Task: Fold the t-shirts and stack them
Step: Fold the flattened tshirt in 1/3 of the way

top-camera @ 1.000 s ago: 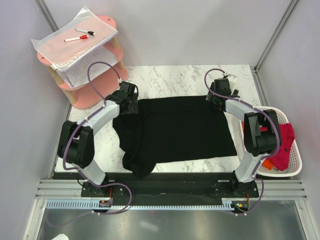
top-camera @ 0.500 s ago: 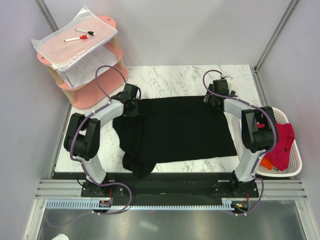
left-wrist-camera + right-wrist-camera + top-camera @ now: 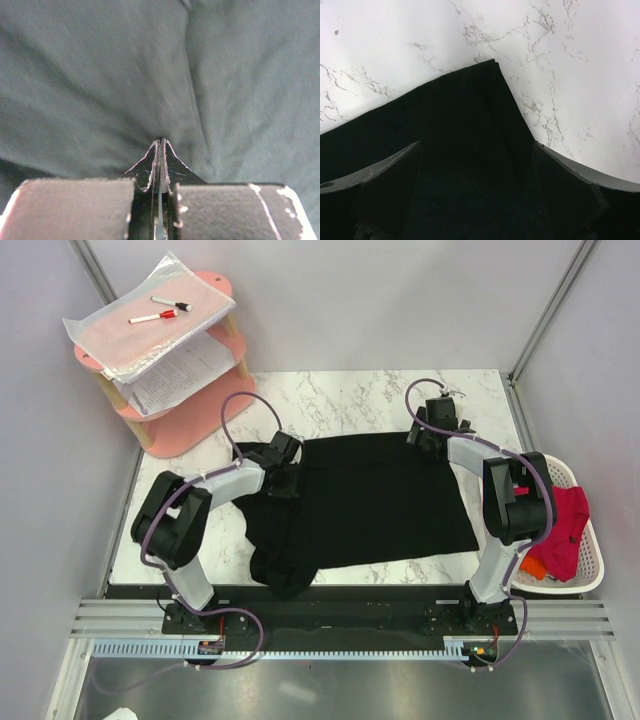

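Your left arm bends inward at the elbow, setting the left gripper [image 3: 284, 464] low on the far left part of the black t-shirt [image 3: 375, 500]. Its fingers [image 3: 150, 165] are pressed together on a pinch of cloth, and creases run out from the tips. Your right arm reaches forward to the shirt's far right corner. There the right gripper [image 3: 433, 436] hangs with its dark, curved fingers [image 3: 385, 180] spread wide either side of the corner, gripping nothing. The shirt is soft, matte and plain. It lies mostly flat on the white, grey-veined marble table [image 3: 340, 400], with its left side bunched and rumpled toward the near edge. A red t-shirt [image 3: 570, 525] lies heaped in the white slatted basket [image 3: 575, 590] at the right.
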